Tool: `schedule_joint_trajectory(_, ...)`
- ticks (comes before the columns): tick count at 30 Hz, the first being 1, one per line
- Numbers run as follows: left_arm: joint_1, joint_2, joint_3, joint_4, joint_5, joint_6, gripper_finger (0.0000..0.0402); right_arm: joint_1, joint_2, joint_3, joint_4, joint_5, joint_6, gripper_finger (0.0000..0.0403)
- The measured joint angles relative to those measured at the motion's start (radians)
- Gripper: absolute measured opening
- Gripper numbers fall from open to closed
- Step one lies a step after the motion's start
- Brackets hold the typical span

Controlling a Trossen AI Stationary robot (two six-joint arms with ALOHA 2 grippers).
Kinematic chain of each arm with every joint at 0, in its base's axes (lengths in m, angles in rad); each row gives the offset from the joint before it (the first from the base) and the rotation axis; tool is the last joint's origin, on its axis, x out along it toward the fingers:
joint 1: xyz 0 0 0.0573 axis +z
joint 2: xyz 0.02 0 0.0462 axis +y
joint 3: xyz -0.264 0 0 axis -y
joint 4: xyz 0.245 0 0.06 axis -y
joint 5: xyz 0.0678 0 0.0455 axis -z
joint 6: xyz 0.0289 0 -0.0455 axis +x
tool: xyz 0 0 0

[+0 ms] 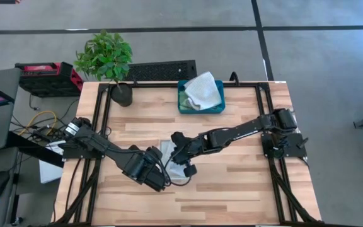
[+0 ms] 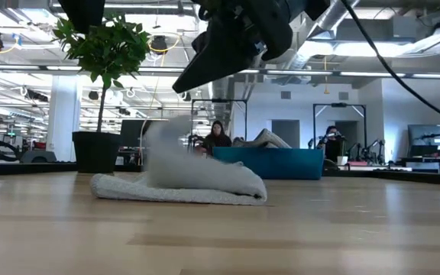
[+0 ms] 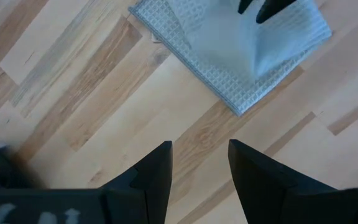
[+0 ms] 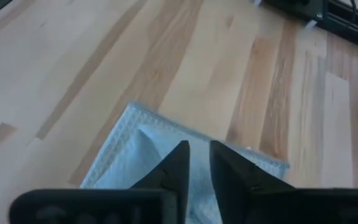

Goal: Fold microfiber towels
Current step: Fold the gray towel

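A pale grey-blue microfiber towel (image 1: 167, 151) lies on the wooden table near its middle, doubled over, and also shows in the low view (image 2: 205, 189). One flap of it (image 2: 163, 141) stands up blurred above the rest. My right gripper (image 4: 196, 149) hovers just above the towel (image 4: 142, 162), its fingers a narrow gap apart with nothing between them. My left gripper (image 3: 199, 146) is open over bare wood beside the towel's near edge (image 3: 241, 106). More towels (image 1: 203, 88) are heaped in the teal bin (image 1: 200, 110).
The teal bin (image 2: 281, 164) stands at the table's far side. A potted plant (image 1: 120, 93) stands at the far left. Black rails (image 1: 106, 120) run along the table's left and right sides. Bare wood lies toward the near edge (image 1: 232, 195). People sit in the room behind.
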Motion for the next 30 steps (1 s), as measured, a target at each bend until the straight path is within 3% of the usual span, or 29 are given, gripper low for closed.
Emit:
schedule_joint_trajectory(7, -0.003, 0.0, 0.0, -0.001, 0.0, -0.005, 0.0151, 0.013, -0.005, 0.0, -0.021, 0.008, 0.012, 0.0152)
schedule_joint_trajectory(13, 0.006, -0.001, -0.017, 0.053, -0.025, -0.018, 0.0151, 0.013, -0.097, 0.028, -0.252, 0.001, 0.209, 0.0193)
schedule_joint_trajectory(21, 0.075, 0.0, -0.203, 0.488, -0.038, 0.318, 0.0151, 0.013, -0.296, 0.038, -0.555, 0.002, 0.362, 0.0208)
schedule_joint_trajectory(25, 0.141, 0.0, -0.308, 0.735, 0.054, 0.565, 0.0151, 0.013, -0.389, 0.038, -0.592, 0.003, 0.423, 0.0205)
schedule_joint_trajectory(30, 0.235, 0.0, -0.44, 0.99, 0.141, 0.698, 0.0151, 0.014, -0.475, 0.038, -0.58, 0.003, 0.472, 0.0203)
